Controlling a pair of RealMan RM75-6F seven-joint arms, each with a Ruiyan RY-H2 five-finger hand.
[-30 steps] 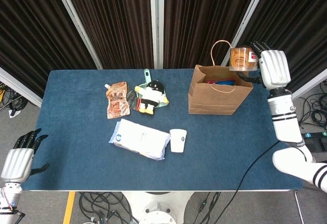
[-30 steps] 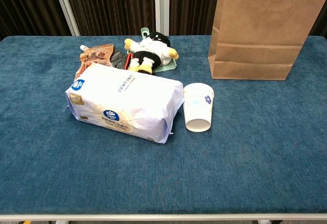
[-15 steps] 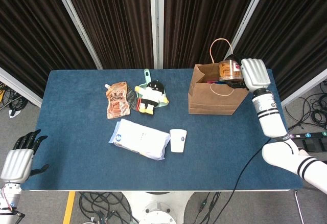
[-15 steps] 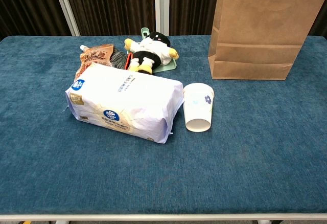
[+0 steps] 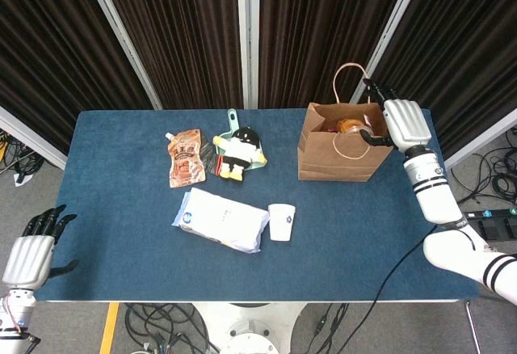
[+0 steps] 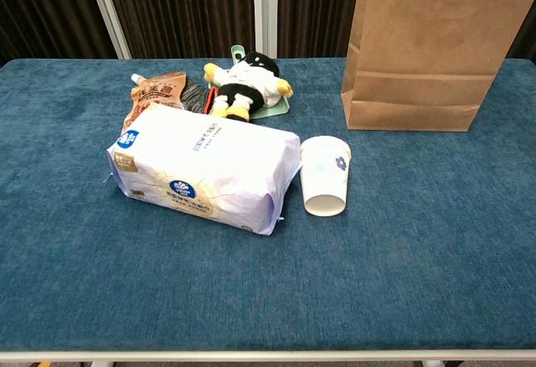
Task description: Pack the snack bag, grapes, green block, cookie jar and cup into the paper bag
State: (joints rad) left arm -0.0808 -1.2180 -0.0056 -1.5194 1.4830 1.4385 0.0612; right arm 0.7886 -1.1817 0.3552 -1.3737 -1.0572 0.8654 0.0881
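The brown paper bag (image 5: 335, 158) (image 6: 427, 49) stands open at the table's far right. The cookie jar (image 5: 350, 125) sits low inside its mouth. My right hand (image 5: 402, 123) hovers over the bag's right rim beside the jar, fingers spread and holding nothing. The white paper cup (image 5: 281, 221) (image 6: 325, 176) lies on its side mid-table. A brown spouted snack pouch (image 5: 185, 157) (image 6: 155, 95) lies flat at the back left. My left hand (image 5: 28, 253) hangs open off the table's near left corner. No grapes or green block show.
A large white tissue pack (image 5: 222, 219) (image 6: 205, 166) lies left of the cup. A black-and-white plush toy (image 5: 237, 152) (image 6: 243, 86) rests on a green-handled dustpan (image 5: 232, 118) behind it. Dark curtains back the table (image 5: 121, 241).
My right hand carried the cookie jar from above the bag's right side down into its mouth and let it go. The left hand stayed put.
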